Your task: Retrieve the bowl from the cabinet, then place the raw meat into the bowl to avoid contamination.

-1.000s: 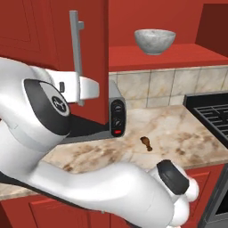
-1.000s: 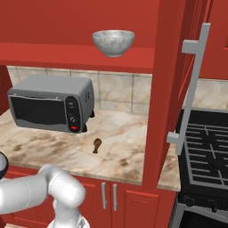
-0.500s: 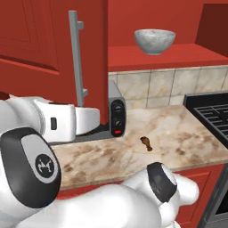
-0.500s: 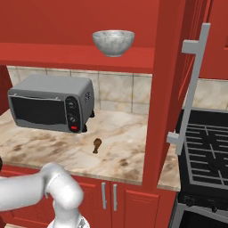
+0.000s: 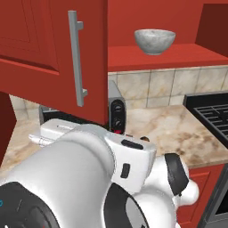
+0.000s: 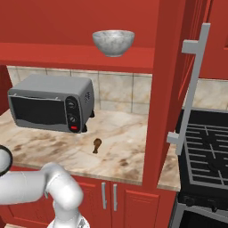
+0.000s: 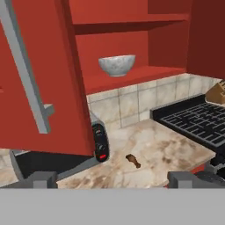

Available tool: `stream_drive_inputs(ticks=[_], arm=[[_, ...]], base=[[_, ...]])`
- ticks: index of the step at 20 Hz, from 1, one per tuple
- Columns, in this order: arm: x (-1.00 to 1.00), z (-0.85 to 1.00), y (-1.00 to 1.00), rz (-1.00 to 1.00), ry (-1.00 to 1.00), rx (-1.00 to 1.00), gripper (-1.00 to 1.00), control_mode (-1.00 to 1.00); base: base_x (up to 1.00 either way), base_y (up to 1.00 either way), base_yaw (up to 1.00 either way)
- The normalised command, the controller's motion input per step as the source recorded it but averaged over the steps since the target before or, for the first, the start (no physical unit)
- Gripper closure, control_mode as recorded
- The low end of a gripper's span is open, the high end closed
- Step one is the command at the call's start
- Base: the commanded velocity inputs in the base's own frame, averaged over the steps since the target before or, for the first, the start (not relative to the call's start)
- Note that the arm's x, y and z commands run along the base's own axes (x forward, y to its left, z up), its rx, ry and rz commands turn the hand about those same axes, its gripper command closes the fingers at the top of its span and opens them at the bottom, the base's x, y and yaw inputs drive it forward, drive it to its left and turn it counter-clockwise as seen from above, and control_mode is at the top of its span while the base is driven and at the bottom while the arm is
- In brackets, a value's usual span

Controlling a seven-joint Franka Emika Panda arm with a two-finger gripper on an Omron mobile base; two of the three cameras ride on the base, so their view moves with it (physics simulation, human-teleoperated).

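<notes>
Kitchen, red cabinetry. Gripper point(image 7: 112, 180): jaws spread wide, holding nothing, low before the surface point(image 7: 176, 151). Bowl point(image 7: 117, 65): upright on the lower shelf of the open cabinet point(image 7: 132, 79), above and ahead of the gripper. Raw meat point(image 7: 133, 161): on the surface, beside the toaster oven point(image 6: 51, 103), near its front edge.

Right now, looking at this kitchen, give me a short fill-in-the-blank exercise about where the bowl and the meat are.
1. The bowl sits on the open cabinet's lowest ____.
2. The raw meat lies on the marble ____.
3. The gray appliance nearest the raw meat is a ____.
4. The gripper's jaws stand ____.

Missing words: shelf; counter; toaster oven; open
</notes>
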Motion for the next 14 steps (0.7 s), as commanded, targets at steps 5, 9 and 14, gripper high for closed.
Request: stream_drive_inputs(ticks=[5,9,14], arm=[[-0.91,0.35,-0.59,-0.03,0.20,0.31,-1.00,-1.00],[-0.83,0.25,-0.46,-0.03,0.27,0.30,-1.00,-1.00],[-0.71,0.18,-0.42,-0.01,0.29,0.31,-1.00,-1.00]], base=[[0.00,0.00,0.00],[0.00,0.00,0.00],[0.00,0.00,0.00]])
